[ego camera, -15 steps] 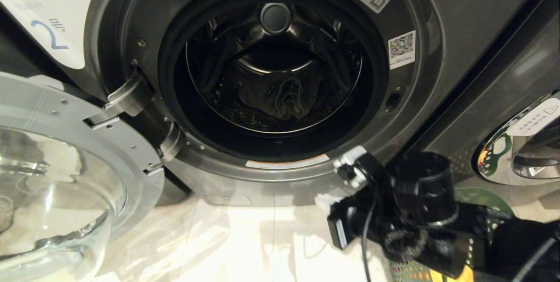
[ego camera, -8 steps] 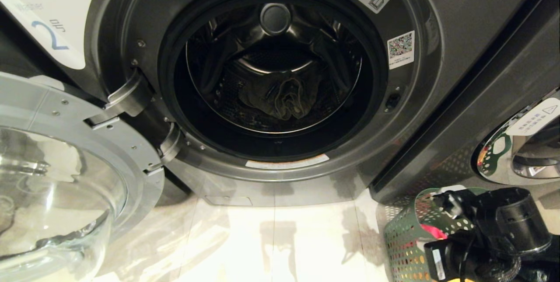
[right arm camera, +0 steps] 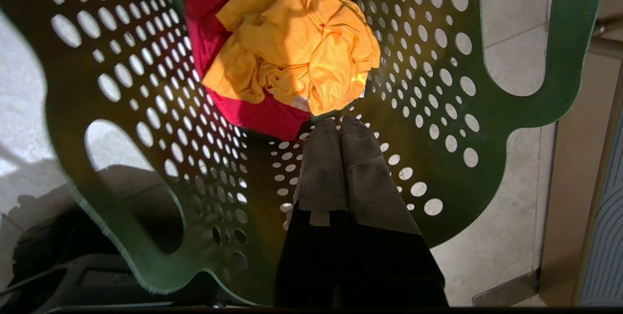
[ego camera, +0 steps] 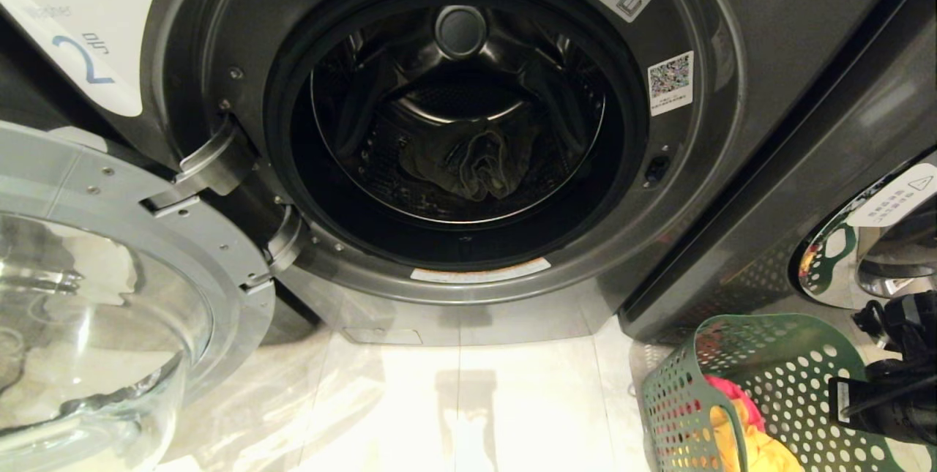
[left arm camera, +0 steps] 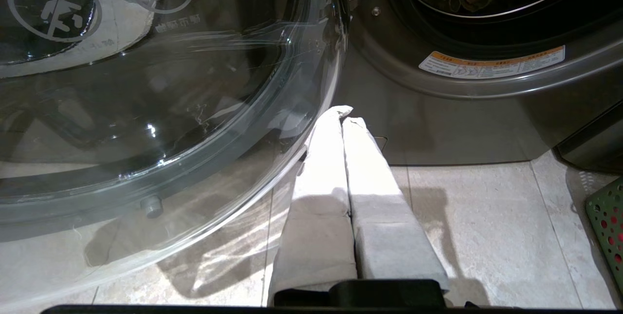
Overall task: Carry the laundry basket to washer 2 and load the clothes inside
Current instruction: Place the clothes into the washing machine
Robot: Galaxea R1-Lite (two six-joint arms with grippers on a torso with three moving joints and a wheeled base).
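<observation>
With washer 2 (ego camera: 454,128) standing open and a denim piece (ego camera: 468,161) lying in its drum, the right gripper (right arm camera: 336,121) is hanging empty, fingers together, over the laundry basket (ego camera: 739,384) holding the yellow-orange garment (right arm camera: 297,46) and red garment (right arm camera: 263,114), likely for the next pick, while the left gripper (left arm camera: 342,113) is idling pressed together beside the glass door (left arm camera: 146,100)

Left gripper (left arm camera: 343,119): two long flat fingers (left arm camera: 321,177) wrapped in pale grey-white fabric tape, tapering to rounded tips, seated in a black base. Right gripper (right arm camera: 338,126): same shape, wrap darker grey and grubby, small tape tab low on one finger, black housing behind. Right arm (ego camera: 889,384) by the laundry basket (ego camera: 681,391): black body, black cables, white label on the wrist block.
</observation>
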